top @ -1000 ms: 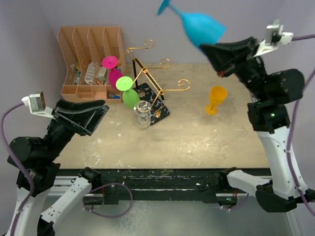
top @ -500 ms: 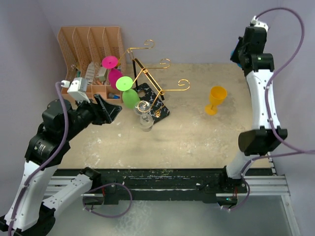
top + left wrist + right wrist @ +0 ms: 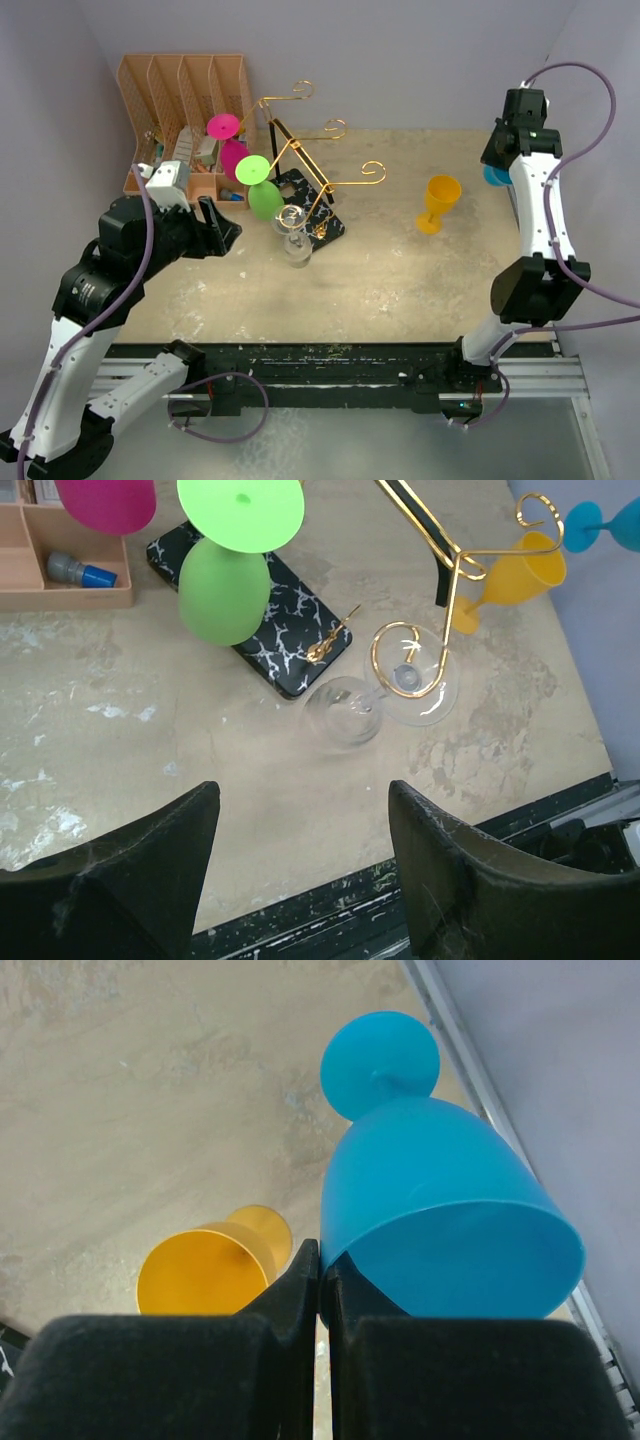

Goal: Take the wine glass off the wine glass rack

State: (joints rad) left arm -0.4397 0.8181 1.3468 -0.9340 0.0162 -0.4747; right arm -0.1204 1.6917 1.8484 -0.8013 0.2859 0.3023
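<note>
Orientation first: which way does the blue wine glass point(image 3: 440, 1210) point?

Its mouth faces the right wrist camera and its round foot points away, down toward the table point(image 3: 120, 1080). The long axis runs from the fingers to the tabletop, a little tilted.

Where is it, then?

Off the wine glass rack point(image 3: 318, 170) and well apart from it, at the far right edge of the table, beside the wall. A yellow glass point(image 3: 205, 1270) stands upright on the table just beside it.

And the right gripper point(image 3: 322, 1290)?

Its jaws are pressed almost together, pinching the wall of the bowl at the rim.

How does the rack stand?

Its black marbled base point(image 3: 270, 610) lies on the table and the gold arms reach out to both sides. A pink glass point(image 3: 232, 150), a green glass point(image 3: 265, 198) and a clear glass point(image 3: 345, 712) hang from the arms, foot up and bowl down. An orange organiser point(image 3: 185, 110) stands behind, at the far left.

The left gripper point(image 3: 300, 810)?

Jaws wide apart, holding nothing, touching nothing. It hovers above the table, near the clear glass.
</note>
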